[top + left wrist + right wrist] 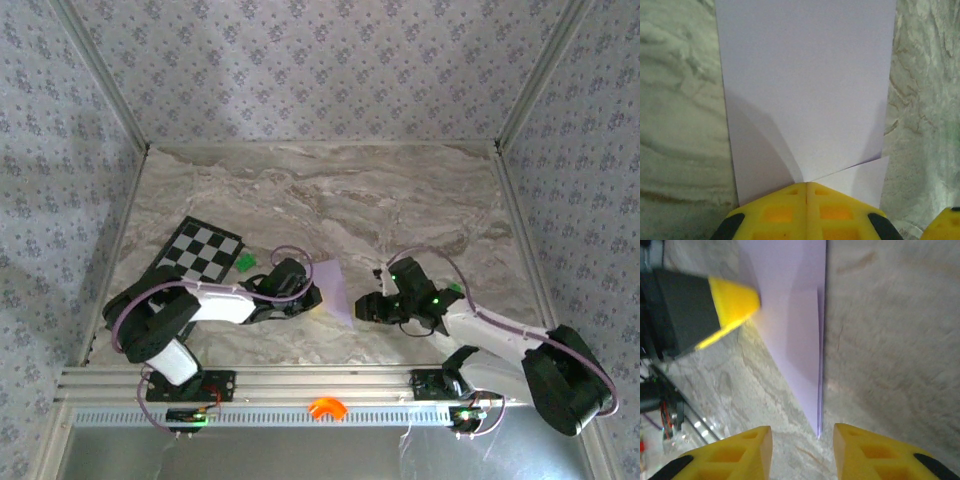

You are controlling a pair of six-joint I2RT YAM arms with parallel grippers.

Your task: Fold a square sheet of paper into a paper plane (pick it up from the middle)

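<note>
Left wrist view looks straight down the left gripper. Its yellow fingers are pressed together with an edge of the sheet of paper caught in the seam, so this claw is clamped on the paper. A slanted flap shows just beside the pinch, and the grip probably serves to pin the folded layers so that they cannot spring apart.

In the top external view the sheet lies to the right of the checkered board, past the small green block at the board's corner and apart from both. It is low over the marble table, and whether it rests flat there I cannot tell.

The right gripper lies farther from the board than the paper does. Its jaws stand moderately apart and hold nothing, and the paper's sharp tip reaches just into the gap between them. It looks placed to take that tip or to press a crease.

The sheet is now a narrowed, tapering shape. Its long axis runs from the far side of the table toward the arms, slanting away from the board. The blunt, wide end is nearer the board, and the point aims away from it at the right gripper.
</note>
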